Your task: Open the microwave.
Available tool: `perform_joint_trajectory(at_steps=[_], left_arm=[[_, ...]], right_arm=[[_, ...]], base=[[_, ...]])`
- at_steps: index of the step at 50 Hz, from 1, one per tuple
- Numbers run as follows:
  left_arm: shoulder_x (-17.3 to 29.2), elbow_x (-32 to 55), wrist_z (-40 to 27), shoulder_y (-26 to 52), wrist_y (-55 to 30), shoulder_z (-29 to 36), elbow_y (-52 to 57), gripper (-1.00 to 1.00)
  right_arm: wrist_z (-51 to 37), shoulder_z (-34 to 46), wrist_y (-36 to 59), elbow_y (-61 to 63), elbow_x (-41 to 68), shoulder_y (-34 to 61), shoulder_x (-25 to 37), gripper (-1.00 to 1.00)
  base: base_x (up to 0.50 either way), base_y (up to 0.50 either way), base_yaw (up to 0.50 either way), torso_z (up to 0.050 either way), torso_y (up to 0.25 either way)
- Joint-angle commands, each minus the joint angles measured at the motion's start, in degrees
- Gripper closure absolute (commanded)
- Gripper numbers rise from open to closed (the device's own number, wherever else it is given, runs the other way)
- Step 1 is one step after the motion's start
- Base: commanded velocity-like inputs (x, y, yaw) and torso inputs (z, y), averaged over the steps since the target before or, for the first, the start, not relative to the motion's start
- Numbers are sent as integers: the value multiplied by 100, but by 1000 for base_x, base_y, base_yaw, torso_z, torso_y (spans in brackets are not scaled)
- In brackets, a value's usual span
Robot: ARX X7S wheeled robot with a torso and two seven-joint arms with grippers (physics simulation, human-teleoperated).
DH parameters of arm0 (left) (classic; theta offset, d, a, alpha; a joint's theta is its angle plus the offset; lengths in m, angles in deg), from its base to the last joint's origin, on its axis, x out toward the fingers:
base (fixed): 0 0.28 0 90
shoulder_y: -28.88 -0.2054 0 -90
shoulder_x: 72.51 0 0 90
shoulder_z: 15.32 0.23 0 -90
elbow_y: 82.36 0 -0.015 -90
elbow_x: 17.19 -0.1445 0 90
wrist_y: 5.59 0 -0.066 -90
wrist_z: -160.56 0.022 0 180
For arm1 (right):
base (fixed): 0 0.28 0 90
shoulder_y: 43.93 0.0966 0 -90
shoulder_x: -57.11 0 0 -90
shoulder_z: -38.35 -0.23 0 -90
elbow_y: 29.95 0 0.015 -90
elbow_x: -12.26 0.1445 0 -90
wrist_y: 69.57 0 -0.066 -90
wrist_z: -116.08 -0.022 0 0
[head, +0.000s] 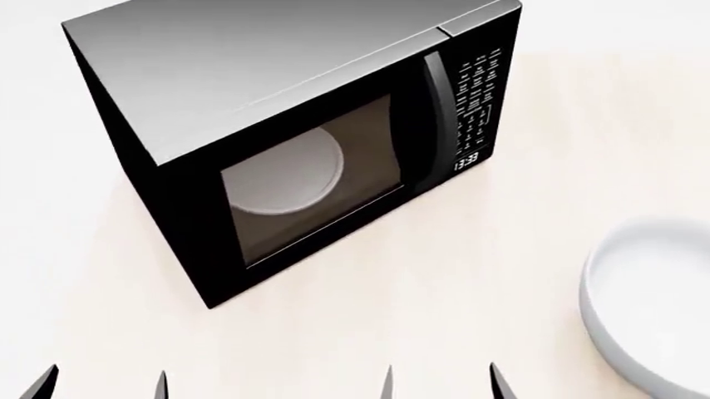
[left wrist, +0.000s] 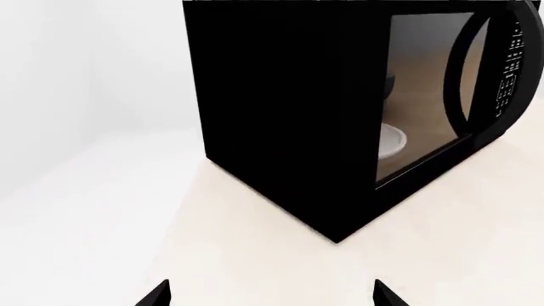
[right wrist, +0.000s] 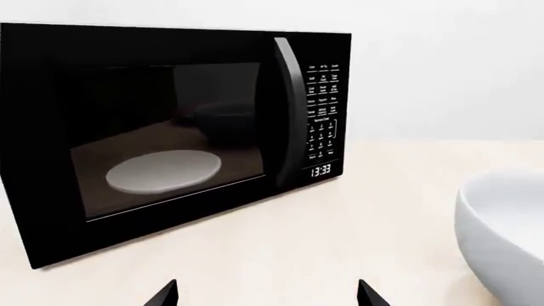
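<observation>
While both arms hang back at the near edge of the counter, the scene reads as follows.

Microwave: the microwave (head: 299,141) stands on the pale table (head: 444,316), turned at an angle, well apart from both grippers.
Door: the glass door (right wrist: 162,137) is closed, its vertical handle (right wrist: 287,108) flush against the front.
Inside: a white round turntable (right wrist: 163,171) lies flat on the floor of the cavity; nothing rests on it.
Keypad: the keypad (right wrist: 322,105) sits beside the handle, the clock (right wrist: 320,170) below it reading 13:33.
Bowl: a white bowl (head: 654,307) stands on the table to the right of the microwave, apart from it; its inside looks bare.
Left gripper: the left gripper (head: 102,384) has its fingers spread apart, grasping nothing.
Right gripper: the right gripper (head: 441,384) is likewise spread, grasping nothing.
</observation>
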Motion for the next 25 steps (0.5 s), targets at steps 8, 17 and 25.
perform_joint_trajectory(at_steps=[8,17,25], left_arm=[[60,54,-47,28,80,85,-51,-100],[96,174,-7,3,148,125,-11,-100],[152,266,-101,-21,108,87,117,-100]], right_arm=[[-54,127,11,79,47,-10,52,-100],[-17,116,681,581,459,204,130,-100],[56,34,1658,971,947,930,266,-100]], base=[[0,0,0,0,-212],[0,0,0,0,-26],[0,0,0,0,0]])
